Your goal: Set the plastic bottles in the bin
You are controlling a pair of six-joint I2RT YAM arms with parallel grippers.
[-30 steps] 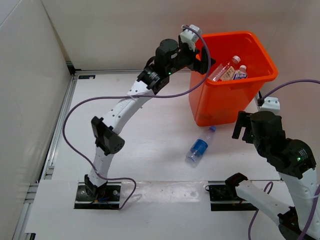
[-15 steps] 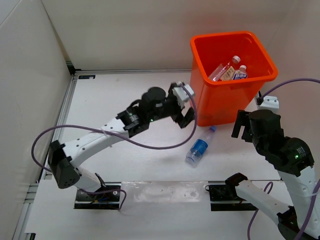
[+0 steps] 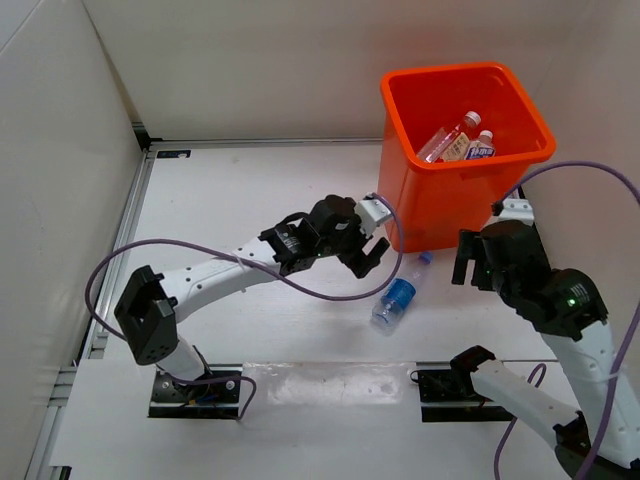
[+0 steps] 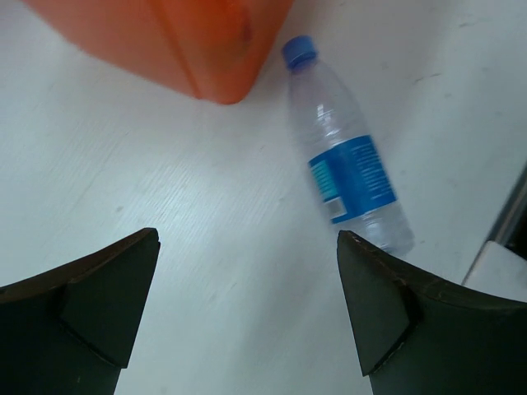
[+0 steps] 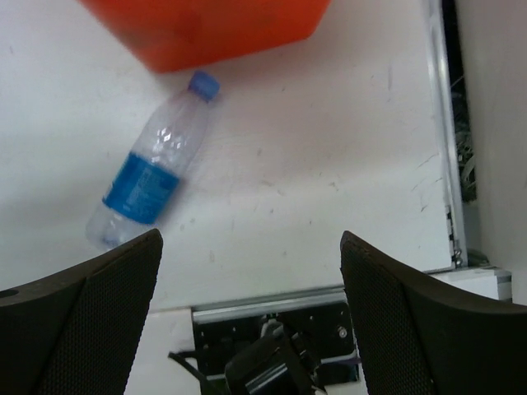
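A clear plastic bottle with a blue label and blue cap (image 3: 399, 291) lies on the white table just in front of the orange bin (image 3: 430, 205). It also shows in the left wrist view (image 4: 350, 160) and the right wrist view (image 5: 152, 177). Two more bottles (image 3: 462, 140) lie inside the bin. My left gripper (image 3: 366, 256) is open and empty, well above the table just left of the lying bottle. My right gripper (image 3: 474, 262) is open and empty, raised to the right of that bottle.
The bin's corner shows at the top of the left wrist view (image 4: 216, 49) and the right wrist view (image 5: 206, 29). A metal rail (image 3: 130, 250) runs along the table's left edge. Arm base plates (image 3: 445, 385) sit at the near edge.
My left arm has swung down from above the bin and moved close to the lying bottle. My right gripper has shifted slightly left.
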